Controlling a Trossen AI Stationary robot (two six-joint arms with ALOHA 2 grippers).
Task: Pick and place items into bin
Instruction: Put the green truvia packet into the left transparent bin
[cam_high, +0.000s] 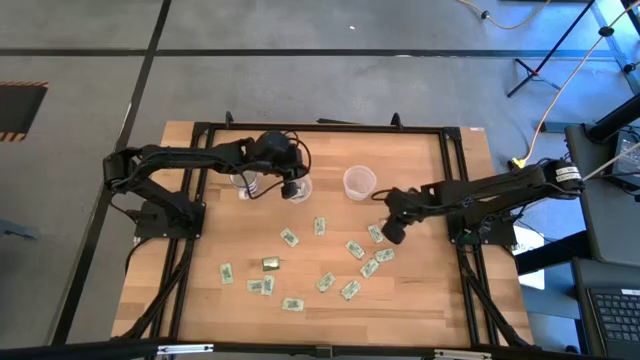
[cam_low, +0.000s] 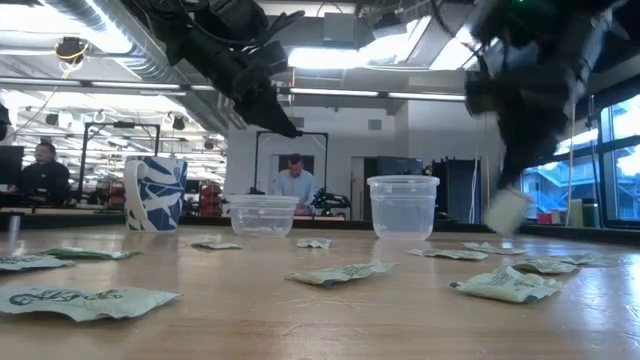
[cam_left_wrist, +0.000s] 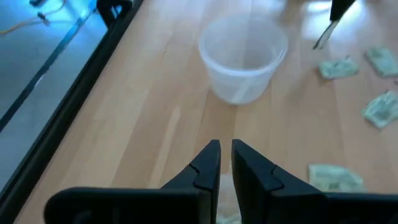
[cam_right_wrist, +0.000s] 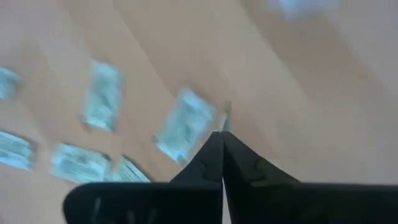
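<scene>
High view is showing my right gripper (cam_high: 392, 234) hanging over the scattered packets (cam_high: 355, 249), near the clear cup (cam_high: 359, 182) I'm taking for the bin. My fingers are pressing together on what looks like one pale-green-and-white packet (cam_low: 507, 213), which is dangling off the tips above the table (cam_high: 420, 300) in the low view.

I'm thinking the worry is the grip: I seem to be pinching just an edge, so a quick swing toward the cup could be shaking it loose before I'm over the rim. A floppy packet could also be catching the lip and flopping outside.

The packet is looking small, flat, thin and a bit crinkly. My left gripper (cam_high: 290, 183) is waiting over the other cups, and I can't tell its state.
</scene>
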